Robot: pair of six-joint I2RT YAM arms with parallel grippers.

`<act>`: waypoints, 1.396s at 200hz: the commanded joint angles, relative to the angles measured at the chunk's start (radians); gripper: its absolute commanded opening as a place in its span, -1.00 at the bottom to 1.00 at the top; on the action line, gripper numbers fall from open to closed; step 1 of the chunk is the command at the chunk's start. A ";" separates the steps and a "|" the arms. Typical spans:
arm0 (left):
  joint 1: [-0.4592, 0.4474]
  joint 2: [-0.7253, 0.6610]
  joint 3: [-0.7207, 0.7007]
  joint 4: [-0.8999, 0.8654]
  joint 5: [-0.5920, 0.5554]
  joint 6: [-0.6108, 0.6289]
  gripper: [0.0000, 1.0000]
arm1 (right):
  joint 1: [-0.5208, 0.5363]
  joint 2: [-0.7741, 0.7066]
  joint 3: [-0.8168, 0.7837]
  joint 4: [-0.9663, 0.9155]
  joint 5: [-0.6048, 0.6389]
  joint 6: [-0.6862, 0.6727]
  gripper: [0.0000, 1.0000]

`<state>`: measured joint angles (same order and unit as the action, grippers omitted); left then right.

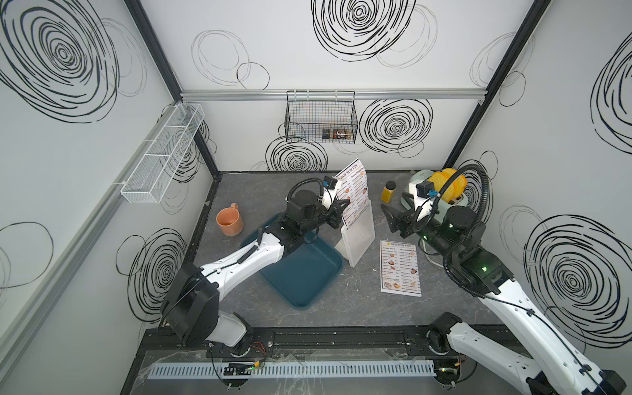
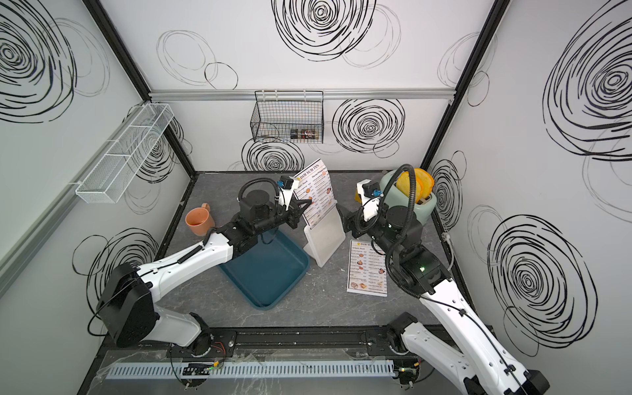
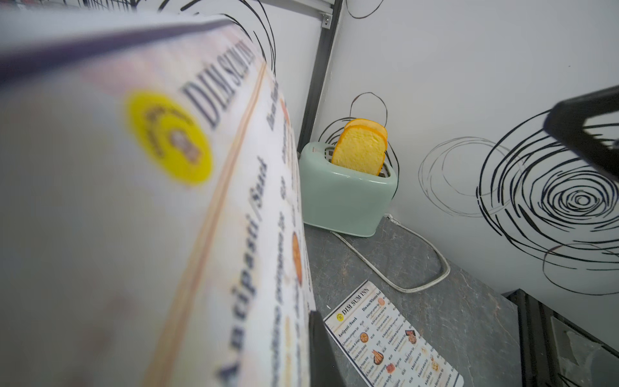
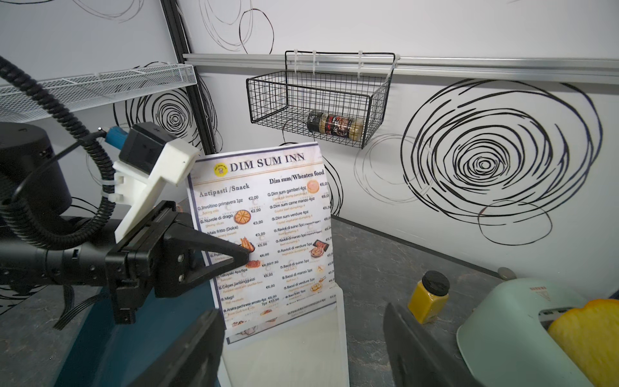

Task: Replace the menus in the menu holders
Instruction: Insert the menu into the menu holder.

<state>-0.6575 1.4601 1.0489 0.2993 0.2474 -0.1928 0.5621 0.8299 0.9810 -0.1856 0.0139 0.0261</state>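
Table [image 1: 342, 307], grey, marbled; items listed front to rear. Tray [image 1: 304, 273], dark teal, lying at an angle under the left arm, one corner just beside the holder's foot. Menu, flat [image 1: 400, 266], face up on the table to the right of the holder, apart from it, under the right arm's wrist in both top views. Holder [image 1: 357, 236], white, leaning back on its foot between tray and flat menu. Menu, held [image 4: 268, 234], upright, its lower edge down inside the holder behind the clear front, most of the sheet standing above the holder's top, upper end curling backward. Left gripper [image 4: 241, 254], jaws closed on the held menu's left edge about halfway up. Right gripper [image 1: 393, 220], jaws wide apart with nothing between them, hanging above the table just right of the holder and not touching it. Mug [image 1: 229, 221], orange, upright, left of the tray. Bottle [image 4: 428, 296], yellow with black cap, upright near the toaster. Toaster [image 3: 348, 197], pale green, rear right corner, two slices of toast [image 3: 360, 150] standing out of its slots; white cable [image 3: 418, 268] looped on the table beside it. Basket [image 1: 321, 118], black wire, hung on the rear wall rail, with a jar [image 4: 335, 124] lying on its side inside. Shelf [image 1: 160, 154], white mesh, on the left wall
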 commanded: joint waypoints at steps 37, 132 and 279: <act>-0.024 0.007 -0.051 0.111 -0.036 -0.095 -0.79 | -0.002 -0.002 0.030 0.010 0.008 0.015 0.58; 0.019 0.036 0.004 0.183 -0.071 -0.135 -0.12 | -0.001 -0.006 0.032 -0.012 0.004 0.019 0.58; -0.041 0.015 -0.004 0.181 -0.133 -0.115 -0.25 | -0.065 -0.017 -0.034 -0.024 -0.077 0.102 0.63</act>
<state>-0.7254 1.4906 0.9833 0.4431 0.1379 -0.3241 0.5056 0.8295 0.9398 -0.2066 -0.0437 0.1066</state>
